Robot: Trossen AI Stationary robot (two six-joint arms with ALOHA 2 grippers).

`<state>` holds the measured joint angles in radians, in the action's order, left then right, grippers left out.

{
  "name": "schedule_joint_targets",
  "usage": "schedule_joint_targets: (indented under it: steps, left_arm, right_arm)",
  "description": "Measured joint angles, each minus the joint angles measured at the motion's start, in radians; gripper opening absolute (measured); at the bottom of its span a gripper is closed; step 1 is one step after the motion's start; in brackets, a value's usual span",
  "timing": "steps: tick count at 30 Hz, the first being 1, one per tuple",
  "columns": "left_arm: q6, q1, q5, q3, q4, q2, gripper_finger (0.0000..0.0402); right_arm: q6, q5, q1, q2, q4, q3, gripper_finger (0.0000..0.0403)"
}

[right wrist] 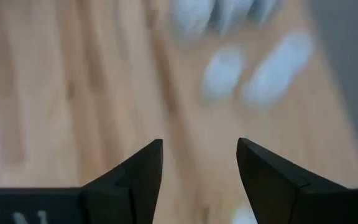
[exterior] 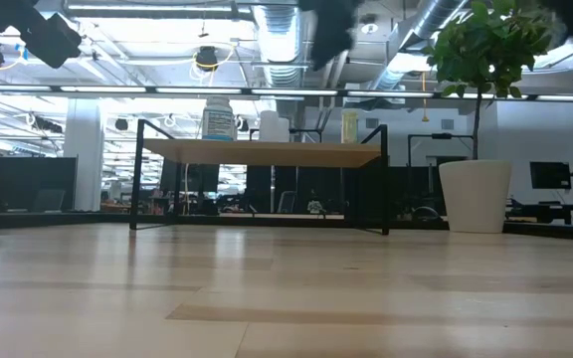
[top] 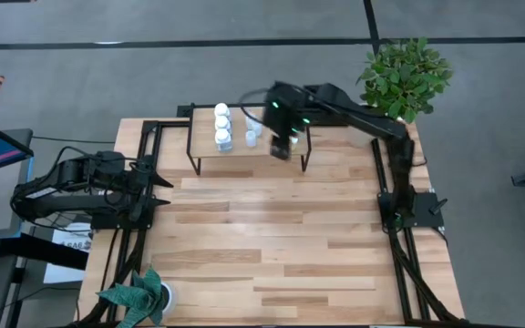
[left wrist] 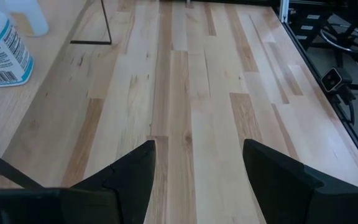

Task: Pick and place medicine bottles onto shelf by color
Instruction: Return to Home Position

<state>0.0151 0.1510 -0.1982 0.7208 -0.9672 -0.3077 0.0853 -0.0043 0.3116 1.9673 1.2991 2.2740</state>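
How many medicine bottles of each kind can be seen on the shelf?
Large white bottles: 3
Small pale bottles: 3
Yellowish bottles: 1, clear in the low view; from above it shows partly beside the right gripper
Total: 7 seen

From above I see the shelf (top: 203, 132) standing at the table's (top: 272, 237) far edge. Three white medicine bottles (top: 222, 123) stand in a column on its left part, with smaller pale bottles (top: 252, 128) just beside them. My right gripper (top: 281, 148) hangs over the shelf's right half. The left gripper (top: 162, 189) waits at the table's left edge, its arm folded.
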Motion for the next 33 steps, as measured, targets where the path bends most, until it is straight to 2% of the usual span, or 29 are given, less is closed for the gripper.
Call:
schedule_joint_targets:
  steps: [3, 6, 10, 14, 18, 23, 30, 33]
  left_arm:
    - [0.0, 0.0, 0.0, 0.0, 0.0, 0.0, 0.0228]
    - [0.0, 0.0, 0.0, 0.0, 0.0, 0.001, 0.0228]
    - [0.0, 0.0, 0.0, 0.0, 0.0, 0.003, 0.0228]
    - [-0.002, 0.0, 0.001, 0.0, 0.006, 0.025, 0.0228]
    - [-0.038, 0.0, 0.028, -0.006, 0.023, 0.067, 0.0228]
    - [-0.08, 0.0, 0.108, -0.006, 0.021, 0.145, 0.0228]
    - [-0.128, 0.002, 0.177, -0.012, 0.033, 0.252, 0.0228]
    - [-0.173, 0.016, 0.178, -0.032, 0.062, 0.291, 0.0228]
  right_arm:
    - [-0.036, 0.0, -0.047, -0.115, 0.071, -0.144, 0.0224]
    - [-0.044, 0.0, -0.104, -0.268, -0.055, -0.39, 0.0221]
    - [-0.067, -0.018, -0.171, -0.534, -0.468, -0.86, 0.0213]
    - [-0.166, -0.032, -0.231, -0.776, -0.883, -1.323, 0.0206]
    - [-0.246, -0.033, -0.281, -0.966, -1.2, -1.656, 0.0201]
    - [-0.269, -0.023, -0.309, -1.141, -1.44, -1.878, 0.0195]
    - [-0.185, -0.014, -0.305, -1.327, -1.487, -1.988, 0.0185]
    - [-0.163, -0.012, -0.293, -1.385, -1.564, -2.05, 0.018]
